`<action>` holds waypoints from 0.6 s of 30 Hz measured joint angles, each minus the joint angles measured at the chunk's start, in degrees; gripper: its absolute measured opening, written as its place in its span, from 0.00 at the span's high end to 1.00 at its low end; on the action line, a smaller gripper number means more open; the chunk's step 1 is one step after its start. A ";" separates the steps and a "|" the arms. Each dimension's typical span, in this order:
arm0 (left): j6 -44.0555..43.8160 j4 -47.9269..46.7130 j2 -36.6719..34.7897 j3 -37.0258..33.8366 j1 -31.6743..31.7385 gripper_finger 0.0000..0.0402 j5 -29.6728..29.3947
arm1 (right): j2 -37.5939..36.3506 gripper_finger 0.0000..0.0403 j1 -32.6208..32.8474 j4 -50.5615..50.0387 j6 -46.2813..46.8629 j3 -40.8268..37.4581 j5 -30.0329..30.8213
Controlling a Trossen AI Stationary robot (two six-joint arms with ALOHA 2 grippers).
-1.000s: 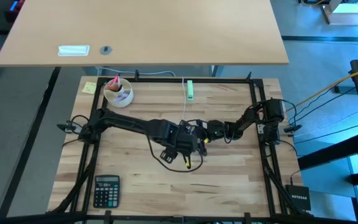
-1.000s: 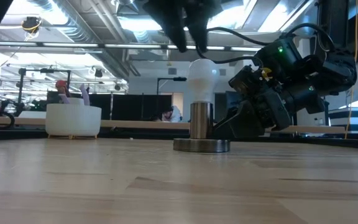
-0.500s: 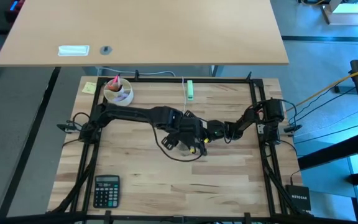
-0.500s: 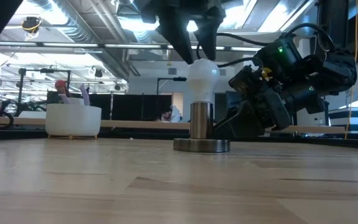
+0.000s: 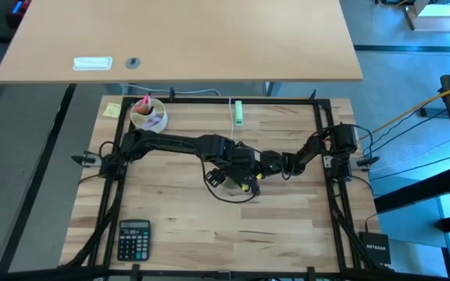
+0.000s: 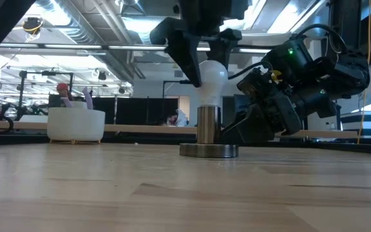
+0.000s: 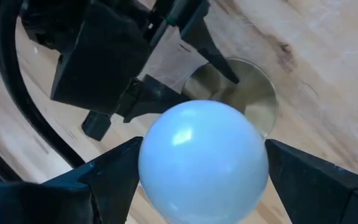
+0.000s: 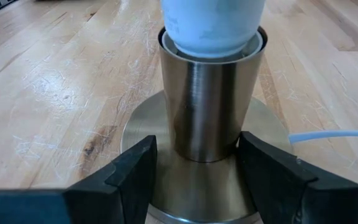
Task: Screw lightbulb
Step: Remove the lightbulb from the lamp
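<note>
Lightbulb: you have it standing upright in the metal socket, mid-counter; its white head shows above the socket's cylinder.
Socket: your brushed-metal cylinder on a round disc base, resting flat on the wooden counter; a thin white cord leaves the base.
Left gripper: you see it above the bulb, its fingers spread on either side of the bulb's head, right at its surface; whether they press on it you cannot tell.
Right gripper: low at the socket's right side, its fingers astride the cylinder just above the disc, close by it with a narrow gap showing.
White cup: far left of your counter, holding small items.
Calculator: near left corner.
</note>
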 joint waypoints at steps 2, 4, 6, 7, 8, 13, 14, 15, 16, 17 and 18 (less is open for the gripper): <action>-0.02 -0.21 0.00 0.00 -0.21 0.20 0.01 | 0.00 0.44 0.00 0.00 0.00 0.01 0.00; 0.00 0.29 0.00 0.00 -0.30 0.20 0.00 | 0.00 0.44 0.00 0.00 0.00 0.00 0.00; -0.19 0.47 0.00 0.00 -0.49 0.20 0.03 | 0.00 0.44 0.00 0.00 0.00 0.00 -0.01; -0.23 0.47 0.00 0.00 -0.53 0.20 0.03 | 0.00 0.44 0.00 0.00 0.00 0.00 0.00; -0.42 0.45 0.00 0.00 -0.61 0.21 0.01 | 0.00 0.44 0.00 0.00 0.00 0.00 0.00; -3.64 0.63 -0.02 0.00 -0.62 0.29 -0.04 | 0.00 0.44 0.00 0.00 -0.02 0.00 0.00; -4.94 0.62 -0.02 0.00 -0.59 0.32 -0.18 | 0.00 0.44 0.00 0.00 -0.01 0.00 0.00; -6.79 0.60 -0.02 0.00 -0.49 0.33 -0.41 | 0.00 0.44 0.00 0.00 -0.01 0.00 -0.02; -9.37 0.52 -0.02 0.00 -0.48 0.35 -0.59 | 0.00 0.44 0.00 0.00 -0.02 0.00 0.00; -12.51 0.45 -0.02 0.02 -0.47 0.36 -0.71 | 0.00 0.44 0.00 0.00 0.00 0.00 -0.01; -16.07 0.43 -0.02 0.02 -0.47 0.37 -0.80 | 0.00 0.44 0.00 0.00 0.00 0.00 -0.02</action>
